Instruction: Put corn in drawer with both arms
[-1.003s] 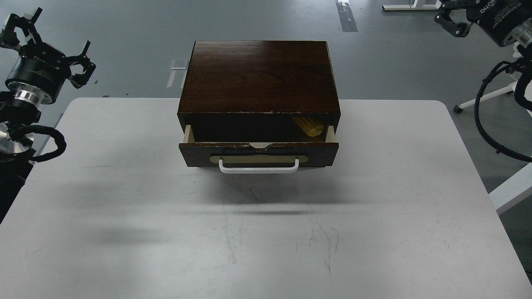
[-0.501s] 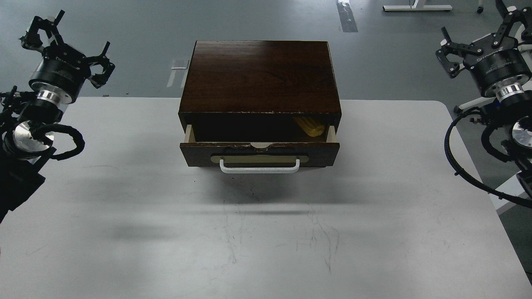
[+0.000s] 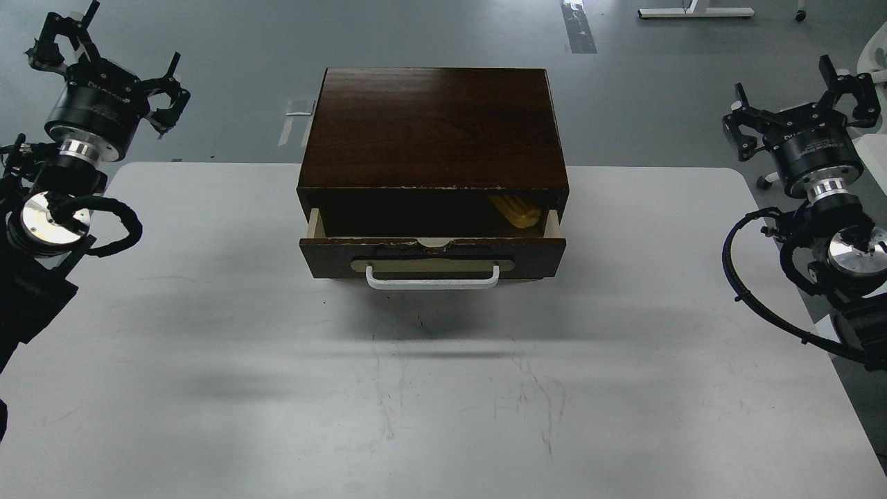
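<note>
The dark brown cabinet [image 3: 433,128] stands at the back middle of the white table. Its drawer [image 3: 433,258] is pulled out a little, with a white bar handle [image 3: 432,281] on a brass plate. The yellow corn [image 3: 516,210] lies inside the drawer at its right end, partly hidden under the cabinet top. My left gripper [image 3: 104,55] is open and empty, raised beyond the table's far left corner. My right gripper [image 3: 800,97] is open and empty, raised beyond the table's far right corner. Both are well apart from the drawer.
The white table [image 3: 208,333] spreads in front of the cabinet. Grey floor lies beyond, with tape marks [image 3: 578,28] and a white stand base [image 3: 693,12] at the back right. Black cables loop from both wrists.
My right arm has come down and inward from the top right corner. My left arm shifted right and then slightly up. The drawer and corn have not moved.
</note>
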